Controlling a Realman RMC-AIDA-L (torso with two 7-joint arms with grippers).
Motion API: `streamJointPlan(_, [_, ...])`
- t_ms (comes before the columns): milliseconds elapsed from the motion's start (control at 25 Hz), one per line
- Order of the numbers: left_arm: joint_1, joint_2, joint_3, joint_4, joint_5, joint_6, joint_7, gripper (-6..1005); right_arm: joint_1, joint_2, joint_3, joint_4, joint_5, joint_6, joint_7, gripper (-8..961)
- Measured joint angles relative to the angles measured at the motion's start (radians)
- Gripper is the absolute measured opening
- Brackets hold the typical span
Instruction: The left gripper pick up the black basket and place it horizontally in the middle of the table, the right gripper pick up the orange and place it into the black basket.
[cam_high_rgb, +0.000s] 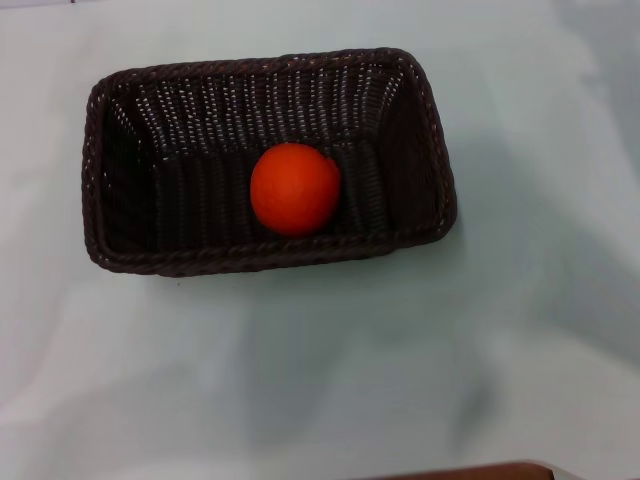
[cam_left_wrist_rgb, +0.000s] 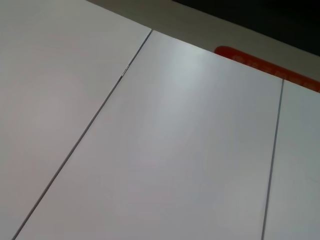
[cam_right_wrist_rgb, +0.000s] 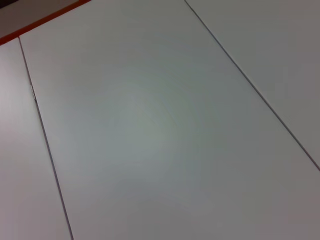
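The black basket (cam_high_rgb: 270, 160) lies lengthwise across the middle of the table (cam_high_rgb: 330, 370) in the head view, slightly tilted. The orange (cam_high_rgb: 295, 188) rests inside it, on the basket floor near the front wall, right of the middle. Neither gripper shows in the head view. The left wrist view and the right wrist view show only white panels with thin seams; no fingers, basket or orange appear in them.
The table's brown edge strip (cam_high_rgb: 470, 470) shows at the bottom of the head view. Bare tabletop lies all around the basket. An orange-red strip (cam_left_wrist_rgb: 270, 67) runs along a panel edge in the left wrist view and in the right wrist view (cam_right_wrist_rgb: 40, 20).
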Motion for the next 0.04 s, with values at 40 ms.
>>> streamJointPlan(40, [0.002, 0.000, 0.000, 0.000, 0.000, 0.000, -0.001, 837, 0.002, 0.000, 0.000, -0.002, 0.000, 0.000, 0.000, 807])
